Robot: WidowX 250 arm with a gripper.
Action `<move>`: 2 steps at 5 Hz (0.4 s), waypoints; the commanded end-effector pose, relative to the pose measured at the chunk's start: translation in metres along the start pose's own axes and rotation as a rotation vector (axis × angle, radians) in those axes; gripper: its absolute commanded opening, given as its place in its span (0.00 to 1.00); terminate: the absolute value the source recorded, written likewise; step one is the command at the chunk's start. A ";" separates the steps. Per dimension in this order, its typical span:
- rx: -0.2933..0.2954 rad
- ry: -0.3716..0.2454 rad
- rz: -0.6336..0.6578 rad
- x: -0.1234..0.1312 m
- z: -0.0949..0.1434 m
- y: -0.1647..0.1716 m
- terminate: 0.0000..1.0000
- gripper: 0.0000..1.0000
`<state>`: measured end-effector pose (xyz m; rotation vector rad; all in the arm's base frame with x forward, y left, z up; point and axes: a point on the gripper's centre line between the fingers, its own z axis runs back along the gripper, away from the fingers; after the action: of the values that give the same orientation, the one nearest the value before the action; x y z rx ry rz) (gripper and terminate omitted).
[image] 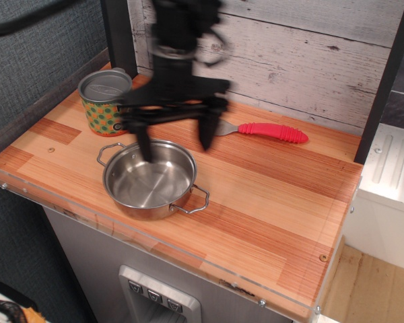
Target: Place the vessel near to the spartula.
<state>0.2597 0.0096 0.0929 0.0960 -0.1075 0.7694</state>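
Shiny steel vessel (150, 180), two wire loop handles, upright.

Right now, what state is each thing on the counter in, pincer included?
Shiny steel two-handled pot: upright, empty, ungripped.
Red-handled metal spatula: lying flat near the back wall, apart from the pot.
Green-and-orange dotted tin can: upright, lid on.
Black pincer: open, holding nothing.

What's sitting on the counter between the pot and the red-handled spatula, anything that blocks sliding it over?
Nothing visible on the wood. The pot sits at the front left, the spatula lies toward the back wall, and the strip between them is bare. Only the open tool hangs above that gap. The dotted can stands off to the left.
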 end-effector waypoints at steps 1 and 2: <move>-0.044 -0.037 -0.173 -0.051 0.015 -0.028 0.00 1.00; -0.064 -0.049 -0.259 -0.070 0.010 -0.043 0.00 1.00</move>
<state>0.2573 -0.0696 0.0820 0.0799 -0.1417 0.5014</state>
